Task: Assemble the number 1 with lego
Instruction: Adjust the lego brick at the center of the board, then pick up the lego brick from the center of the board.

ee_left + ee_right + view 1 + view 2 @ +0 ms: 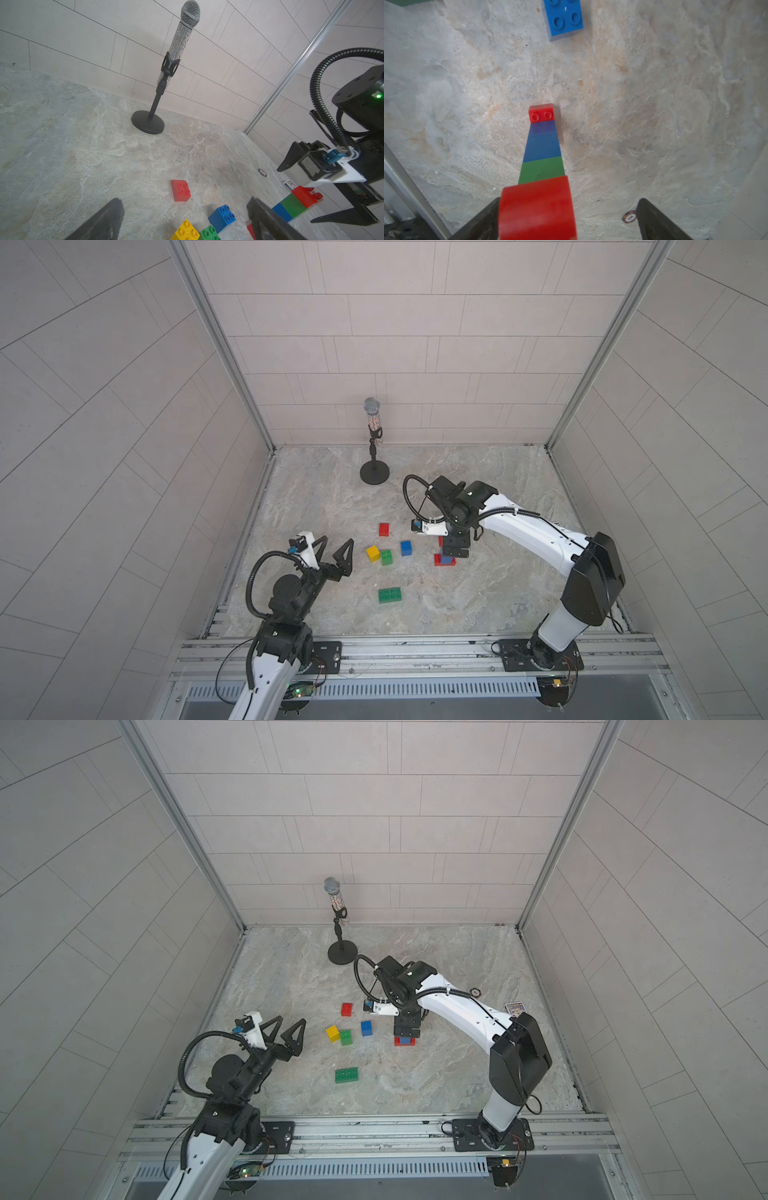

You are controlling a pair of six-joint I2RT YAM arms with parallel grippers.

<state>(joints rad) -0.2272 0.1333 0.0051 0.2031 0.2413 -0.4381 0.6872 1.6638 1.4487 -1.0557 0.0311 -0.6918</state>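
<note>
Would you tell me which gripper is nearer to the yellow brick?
Left. The left gripper is close by the yellow brick; the right gripper is over the stacked tower, farther away.

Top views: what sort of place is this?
Likely a lab robot cell: tiled wall panels in aluminium posts box in a stone-look tabletop, with the left arm and right arm bolted to a metal rail.
</note>
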